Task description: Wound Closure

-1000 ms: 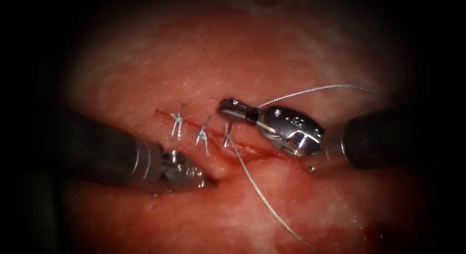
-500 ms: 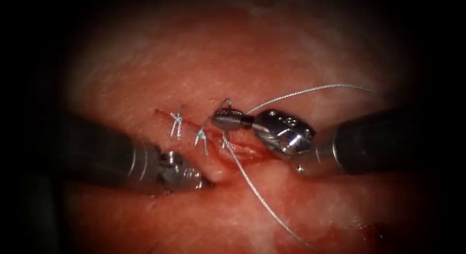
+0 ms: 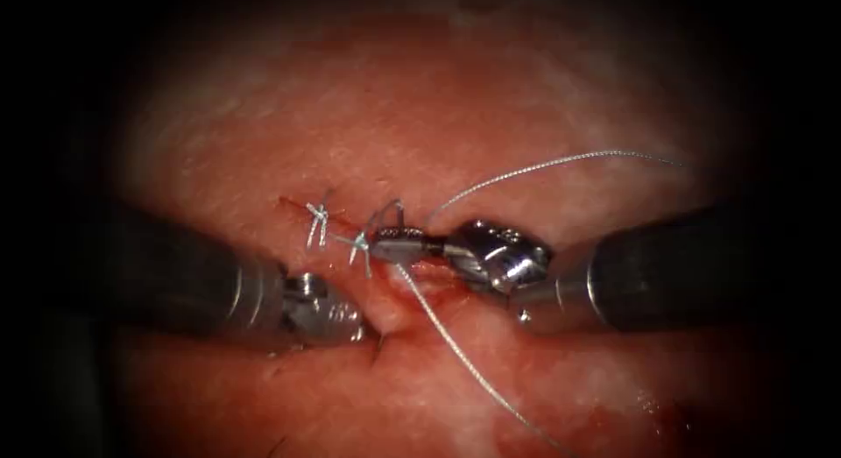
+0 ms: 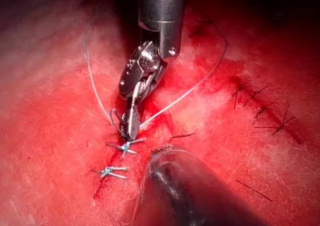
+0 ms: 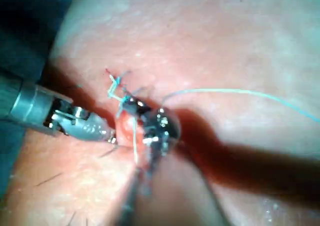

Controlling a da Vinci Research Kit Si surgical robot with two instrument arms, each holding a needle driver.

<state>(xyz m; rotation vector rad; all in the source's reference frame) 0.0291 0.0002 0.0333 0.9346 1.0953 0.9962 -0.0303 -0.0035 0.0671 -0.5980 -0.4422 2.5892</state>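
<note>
The cut [image 3: 438, 267] runs across the tissue [image 3: 455, 99], with two knotted stitches [image 3: 318, 221] at its left end. My right tool [image 3: 396, 243] comes in from the right, its jaws shut on the thin curved needle [image 3: 387, 209], whose arc rises above the jaw tips. The needle's left end comes down by the second stitch [image 3: 361, 244]; I cannot tell if it is in the tissue. Thread [image 3: 543, 165] trails up and right from it. My left tool [image 3: 355, 322] lies left of the cut, jaws shut on a raised tissue lip [image 3: 394, 311]. The left wrist view has the right tool [image 4: 131, 128] above the stitches [image 4: 125, 147].
A second strand of thread [image 3: 473, 362] leaves the cut below the right jaws and runs down to the right. Red fluid [image 3: 455, 283] wets the cut. In the right wrist view the left tool [image 5: 92, 130] sits beside the right tool [image 5: 132, 106]. Dark older stitches [image 4: 265, 108] mark the tissue.
My right tool has moved left and down, from above the cut's middle to the second stitch, carrying the needle and thread. The left tool has barely moved.
</note>
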